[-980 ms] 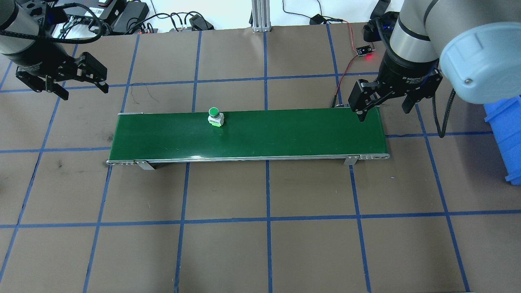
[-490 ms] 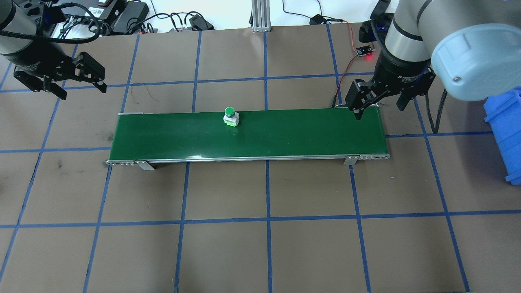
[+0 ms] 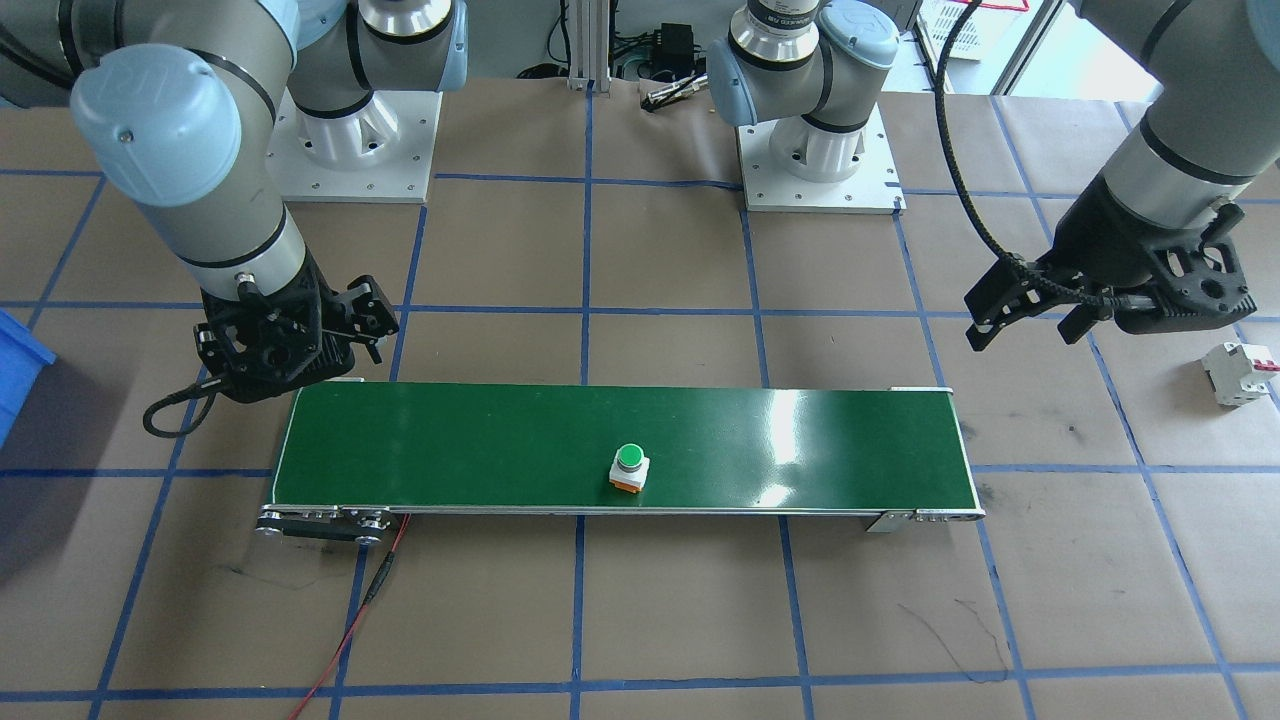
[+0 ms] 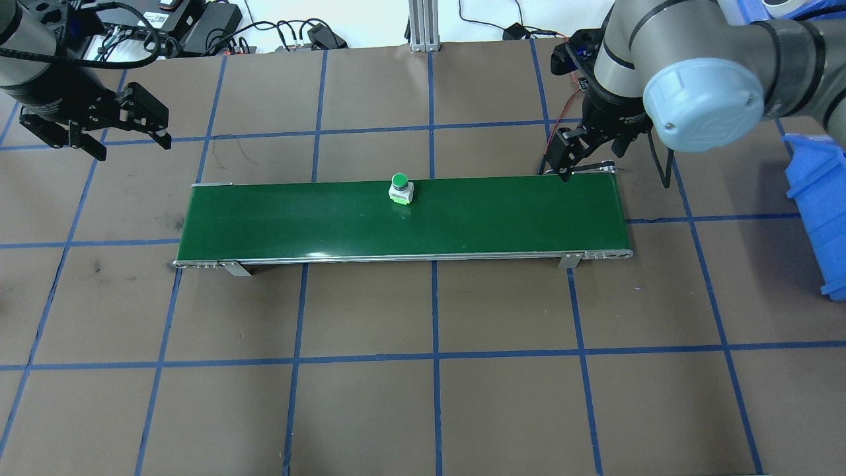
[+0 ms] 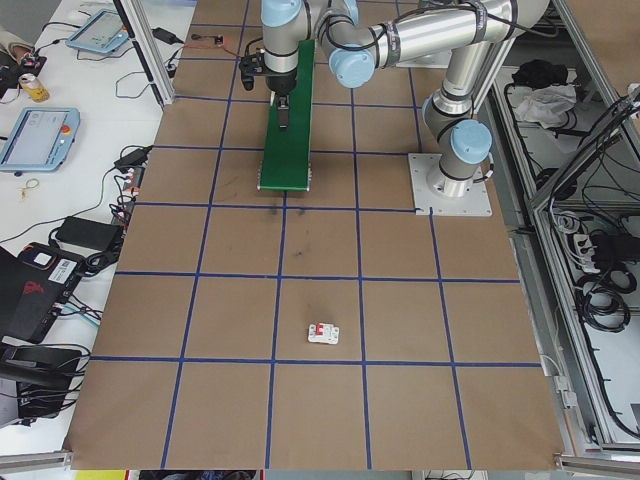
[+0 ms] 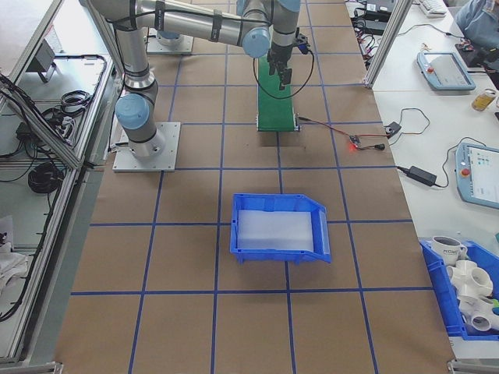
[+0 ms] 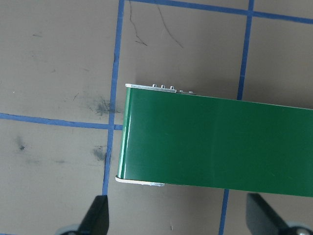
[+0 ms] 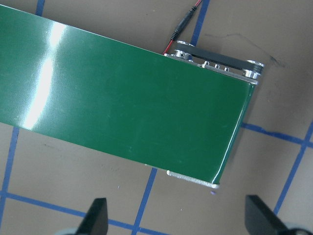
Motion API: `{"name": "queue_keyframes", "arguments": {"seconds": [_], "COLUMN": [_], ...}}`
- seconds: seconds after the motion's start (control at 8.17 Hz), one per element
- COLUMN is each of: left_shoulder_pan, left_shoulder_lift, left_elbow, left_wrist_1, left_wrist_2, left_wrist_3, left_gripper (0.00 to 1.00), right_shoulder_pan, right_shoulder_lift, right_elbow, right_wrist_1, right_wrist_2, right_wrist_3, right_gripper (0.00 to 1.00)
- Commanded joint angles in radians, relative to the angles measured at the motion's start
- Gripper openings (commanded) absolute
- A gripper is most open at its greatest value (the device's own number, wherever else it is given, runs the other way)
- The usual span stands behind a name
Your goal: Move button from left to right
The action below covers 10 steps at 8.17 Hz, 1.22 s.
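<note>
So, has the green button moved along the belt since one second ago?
Yes. In the overhead view the button has travelled rightward along the green belt, toward the right gripper.

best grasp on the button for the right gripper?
Grip the white body of the button, under the round green cap, coming straight down from above. It stands upright on the green belt with nothing beside it, so the fingers have room on both sides. The flat body sides probably hold better than the round cap. The right gripper is open, over the belt's end.

Blue bin [image 6: 279, 227] — white breaker [image 5: 323, 334]
</note>
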Motion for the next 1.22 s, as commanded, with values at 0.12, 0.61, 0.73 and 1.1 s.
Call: {"name": "queue_keyframes", "arguments": {"seconds": [0.12,0.61,0.73,1.1], "left_shoulder_pan": [0.001,-0.001,-0.001,0.001], "left_shoulder_lift": [-0.009,-0.01,-0.009,0.004], "left_elbow": [0.0,-0.001,-0.001,0.0], "left_wrist_1": [0.001,0.001,0.001,0.011], "left_wrist_2": [0.002,0.002,0.002,0.002], "left_wrist_3": [0.001,0.002,0.002,0.002], "left_gripper": [1.0,1.0,1.0,1.0], "right_shoulder_pan": [0.002,0.027,0.043,0.075], "right_shoulder_lift": [0.098,0.14,0.145,0.144], "right_elbow": [0.006,0.042,0.055,0.055], "right_wrist_1": [-0.141,-0.187,-0.177,-0.195], "right_wrist_2": [0.006,0.184,0.185,0.245], "right_wrist_3": [-0.281,-0.479,-0.499,-0.534], "right_gripper": [1.0,1.0,1.0,0.95]}}
